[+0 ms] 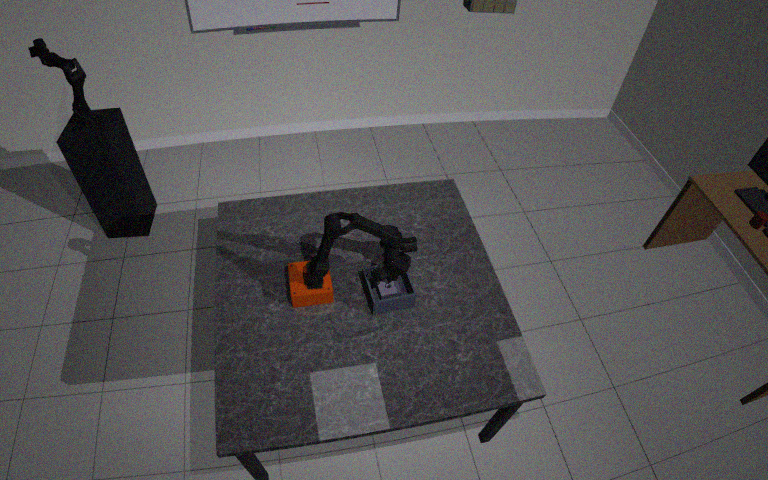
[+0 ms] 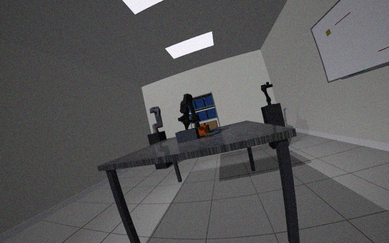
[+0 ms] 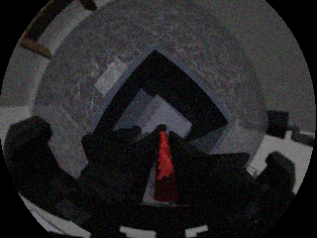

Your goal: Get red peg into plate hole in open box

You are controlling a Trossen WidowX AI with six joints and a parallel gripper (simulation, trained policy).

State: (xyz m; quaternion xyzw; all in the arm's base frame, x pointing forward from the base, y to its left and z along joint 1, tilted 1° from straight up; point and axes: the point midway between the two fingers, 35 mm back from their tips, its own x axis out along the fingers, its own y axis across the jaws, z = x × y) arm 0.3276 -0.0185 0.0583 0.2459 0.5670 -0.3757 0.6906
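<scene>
The red peg [image 3: 165, 166] is between the fingers of my gripper [image 3: 163, 133] [image 1: 387, 277] [image 2: 186, 128], which is shut on it. The peg points away from the wrist camera, towards the plate. The open grey-blue box [image 1: 394, 303] [image 2: 186, 135] [image 3: 168, 74] stands on the table, and the fingers are over its opening, with their tips low at or inside it. The light plate [image 1: 390, 292] [image 3: 168, 113] shows at the box's bottom. The fingertips cover the peg's far end and that part of the plate, so I cannot tell how the peg lies to the hole.
The arm's orange base [image 1: 311, 297] [image 2: 203, 129] stands beside the box, to its left in the top view. The box walls rise around the fingers. The dark marbled table [image 1: 271, 362] [image 2: 238, 131] carries both. Other arms on black pedestals stand away from the table.
</scene>
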